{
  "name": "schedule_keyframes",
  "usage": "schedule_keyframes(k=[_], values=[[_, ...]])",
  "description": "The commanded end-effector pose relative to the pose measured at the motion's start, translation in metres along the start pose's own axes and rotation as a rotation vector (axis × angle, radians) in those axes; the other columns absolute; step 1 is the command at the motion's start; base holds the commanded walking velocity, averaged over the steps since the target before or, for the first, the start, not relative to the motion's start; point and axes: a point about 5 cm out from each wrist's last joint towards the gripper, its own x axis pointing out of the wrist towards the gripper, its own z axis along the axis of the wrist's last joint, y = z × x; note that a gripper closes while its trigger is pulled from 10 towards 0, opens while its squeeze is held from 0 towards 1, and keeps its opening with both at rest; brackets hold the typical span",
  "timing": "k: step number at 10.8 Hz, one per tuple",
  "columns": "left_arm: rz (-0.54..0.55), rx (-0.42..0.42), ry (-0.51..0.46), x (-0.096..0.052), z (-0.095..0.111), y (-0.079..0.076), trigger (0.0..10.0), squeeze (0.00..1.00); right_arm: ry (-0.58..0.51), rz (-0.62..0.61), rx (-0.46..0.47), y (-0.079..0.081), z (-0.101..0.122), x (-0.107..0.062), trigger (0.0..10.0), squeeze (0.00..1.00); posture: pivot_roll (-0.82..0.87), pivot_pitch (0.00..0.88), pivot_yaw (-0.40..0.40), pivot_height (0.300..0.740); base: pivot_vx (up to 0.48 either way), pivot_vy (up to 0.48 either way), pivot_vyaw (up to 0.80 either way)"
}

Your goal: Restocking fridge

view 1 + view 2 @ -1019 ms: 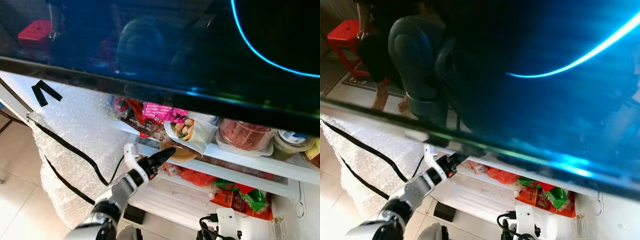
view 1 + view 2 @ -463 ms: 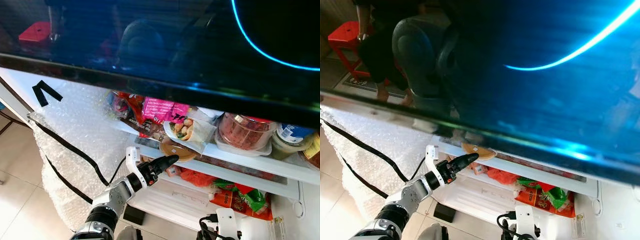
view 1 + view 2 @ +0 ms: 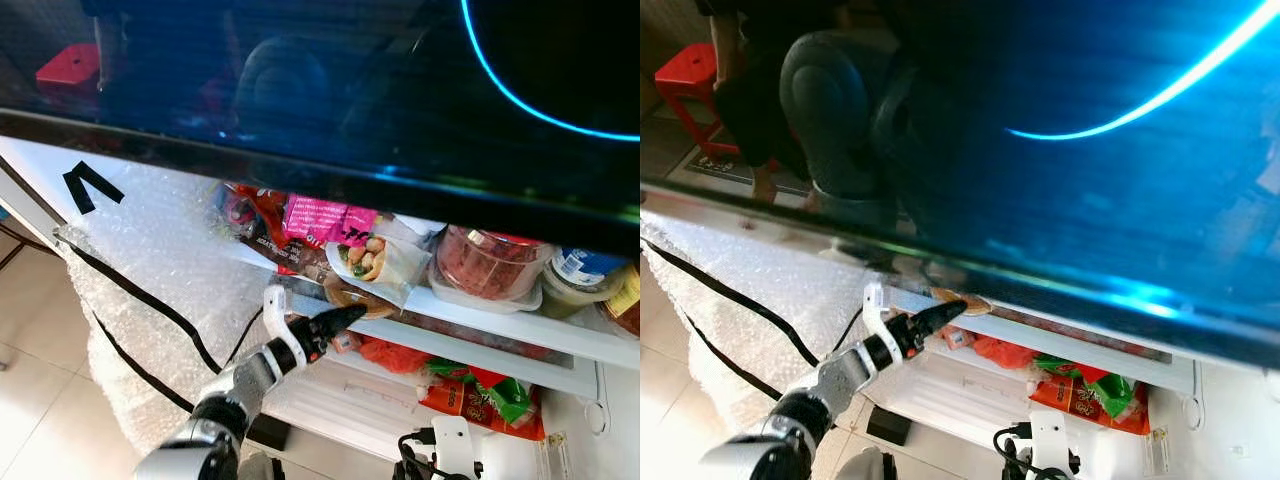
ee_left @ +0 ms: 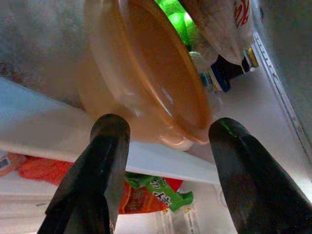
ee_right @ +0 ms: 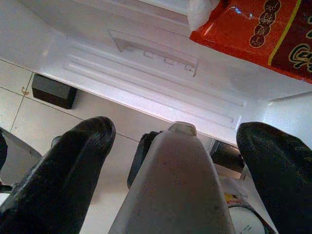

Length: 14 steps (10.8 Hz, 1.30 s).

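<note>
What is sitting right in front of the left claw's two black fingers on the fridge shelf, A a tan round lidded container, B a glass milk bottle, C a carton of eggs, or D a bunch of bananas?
A. The left wrist view shows the left claw open, its fingers framing a tan round container at the edge of the white shelf.

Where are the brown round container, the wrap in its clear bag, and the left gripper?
brown round container (image 4: 146, 83), left wrist view, on its flat brown face.
wrap in its clear bag (image 3: 375, 262), left eye view, on the filling at its open end.
left gripper (image 4: 168, 141), left wrist view, midway between its two black fingertips.
</note>
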Motion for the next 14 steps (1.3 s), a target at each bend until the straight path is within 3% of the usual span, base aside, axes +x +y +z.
schedule_keyframes(k=[1,4,5,7,9,12,14], values=[[0.002,0.001,0.021,-0.003,-0.005,0.002,10.0,0.0,0.157,0.014,0.027,0.007,-0.043,-0.012,10.0,0.0,-0.12,0.186,0.053,0.664,0.0,0.0,0.0],[-0.062,0.105,0.036,-0.014,-0.001,0.001,10.0,0.0,0.159,0.017,0.026,0.007,-0.043,-0.012,10.0,0.0,-0.1,0.192,0.053,0.664,0.0,0.0,0.0],[-0.056,0.278,0.087,-0.023,-0.002,0.001,10.0,0.0,0.16,0.021,0.022,0.007,-0.043,-0.012,10.0,0.0,-0.09,0.192,0.054,0.664,0.0,0.0,0.0],[-0.051,0.431,0.124,-0.026,-0.003,-0.002,10.0,0.0,0.159,0.023,0.022,0.007,-0.042,-0.011,10.0,0.0,-0.09,0.19,0.055,0.664,0.0,0.0,0.0],[-0.055,0.738,0.178,-0.024,0.002,-0.013,10.0,0.0,0.158,0.02,0.023,0.007,-0.042,-0.011,10.0,0.0,-0.09,0.188,0.057,0.664,0.0,0.0,0.0],[-0.007,0.976,0.16,-0.031,0.003,-0.021,10.0,0.0,0.158,0.022,0.021,0.007,-0.041,-0.011,10.0,0.0,-0.08,0.187,0.06,0.664,0.0,0.0,0.0],[0.071,1.032,0.099,-0.04,-0.001,-0.027,10.0,0.0,0.16,0.023,0.015,0.007,-0.042,-0.011,10.0,0.0,-0.08,0.186,0.062,0.664,0.0,0.0,0.0]])
